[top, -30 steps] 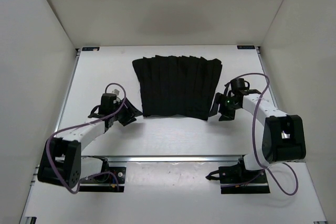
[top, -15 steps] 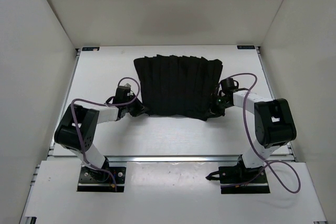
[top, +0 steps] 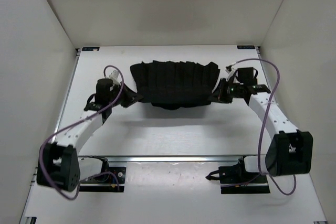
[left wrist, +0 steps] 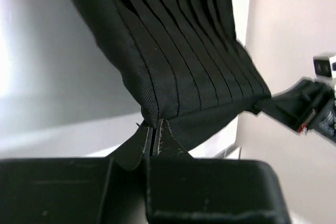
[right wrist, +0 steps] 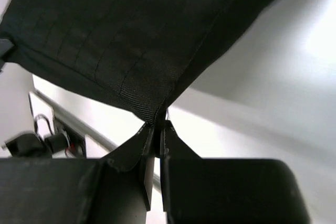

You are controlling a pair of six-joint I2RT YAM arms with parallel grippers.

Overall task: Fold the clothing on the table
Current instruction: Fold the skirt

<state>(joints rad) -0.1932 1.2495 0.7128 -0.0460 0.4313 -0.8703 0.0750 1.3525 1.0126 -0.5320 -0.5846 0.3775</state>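
Note:
The clothing (top: 174,83) is a black pleated garment, its near edge lifted off the white table (top: 157,129) and sagging between the two arms, while its far edge still lies near the back. My left gripper (top: 137,98) is shut on the near left corner of the clothing (left wrist: 173,56); the fingertips (left wrist: 154,129) pinch the fabric. My right gripper (top: 214,97) is shut on the near right corner of the clothing (right wrist: 131,35), with the cloth caught between its tips (right wrist: 156,128).
White walls close in the table on the left, back and right. A metal rail (top: 173,157) runs across the near edge, with both arm bases (top: 100,178) bolted below it. Purple cables loop over each arm.
Both grippers have closed on the garment's near corners and risen, lifting the near edge off the table and drawing it toward the back, so the cloth now looks shorter from above.

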